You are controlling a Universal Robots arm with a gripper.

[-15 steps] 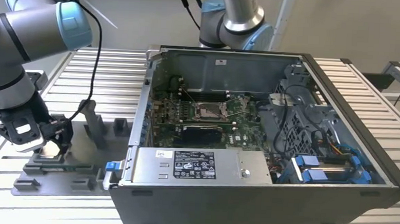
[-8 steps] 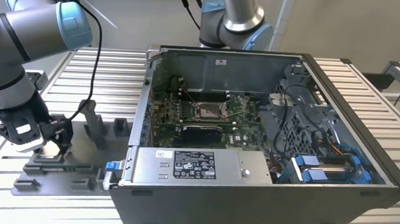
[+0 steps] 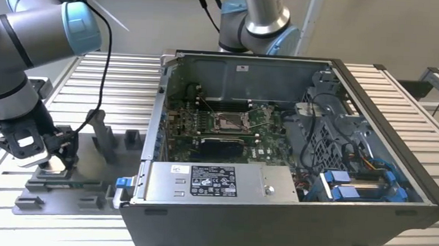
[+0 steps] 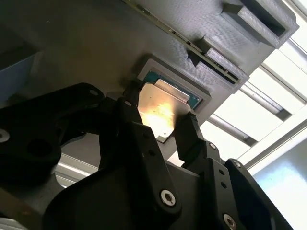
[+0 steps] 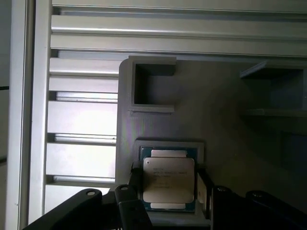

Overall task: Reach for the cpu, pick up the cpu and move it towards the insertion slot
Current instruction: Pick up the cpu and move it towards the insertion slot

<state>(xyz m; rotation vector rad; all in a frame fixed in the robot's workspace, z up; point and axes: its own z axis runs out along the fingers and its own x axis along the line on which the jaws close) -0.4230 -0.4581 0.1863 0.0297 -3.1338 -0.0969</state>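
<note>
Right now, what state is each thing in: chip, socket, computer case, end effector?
Thin square silver-beige cpu: seated flat in the pocket of its grey plastic fixture.
Silver-framed square insertion slot: empty, dark centre showing.
Dark grey computer case: side open, green board exposed.
Black end effector: low at the cpu, over the fixture.

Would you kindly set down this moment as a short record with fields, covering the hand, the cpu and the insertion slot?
hand: black robot hand, low over the fixture at the exterior view's left, outside the case
cpu: thin square silver-faced cpu, flat in its nest, right at the hand in both wrist views
fixture: grey plastic fixture plate on the slatted aluminium table
insertion slot: silver-framed square insertion slot on the green circuit board inside the open dark computer case
progress: cpu not yet lifted
</note>
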